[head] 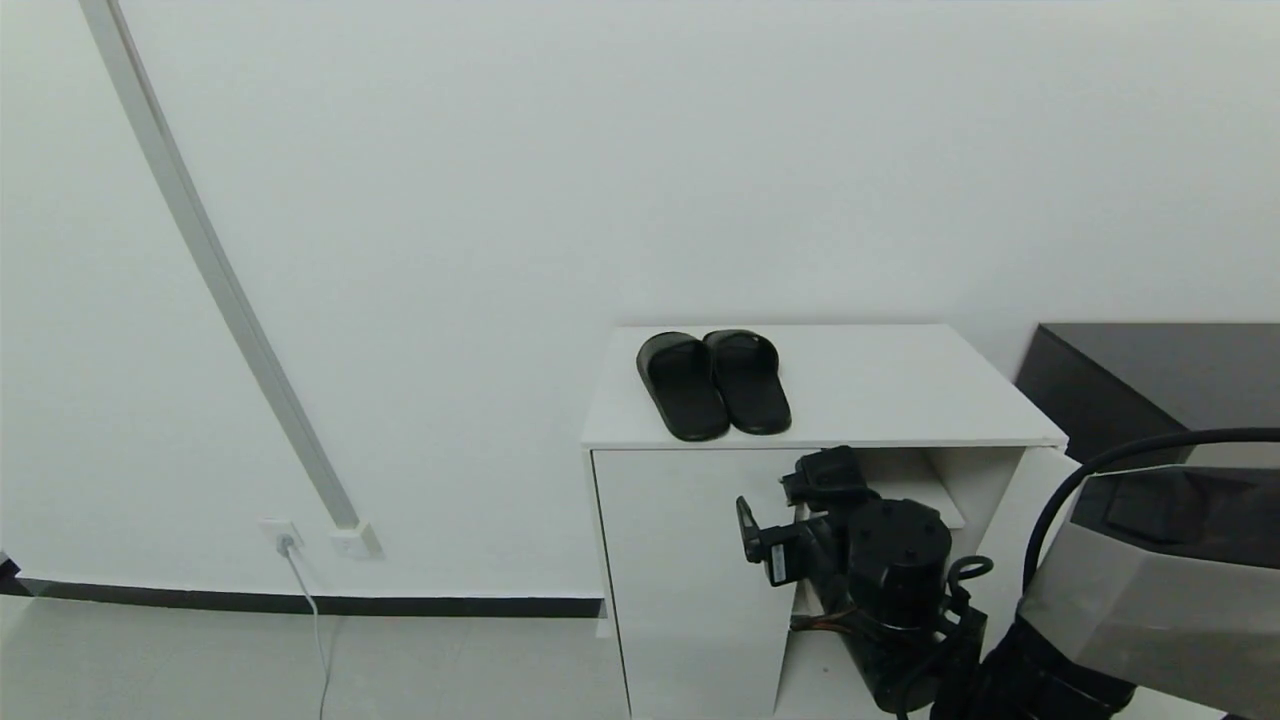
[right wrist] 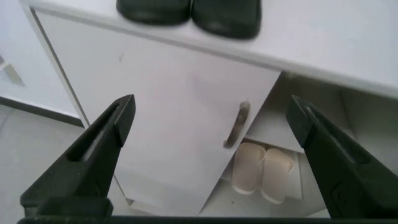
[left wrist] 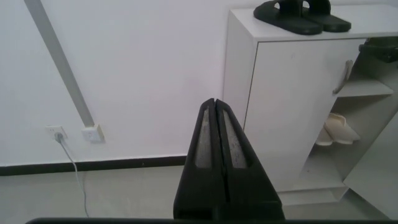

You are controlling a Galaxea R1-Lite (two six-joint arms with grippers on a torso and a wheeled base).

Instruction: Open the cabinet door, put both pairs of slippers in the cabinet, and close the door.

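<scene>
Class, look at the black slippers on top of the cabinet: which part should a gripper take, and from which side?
Take the black slippers at their heel ends, pinching both soles together from the front. They lie flat, side by side and touching, heels near the front edge of the cabinet top, straps towards the wall, so the front is probably the freest approach.

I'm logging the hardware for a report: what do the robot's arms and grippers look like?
The left gripper has two long black fingers with grey inset pads, tapering to a rounded tip. The right gripper has black wedge-shaped fingers narrowing to points. The right arm is black with a round joint housing and thin cables looped beside it.
</scene>
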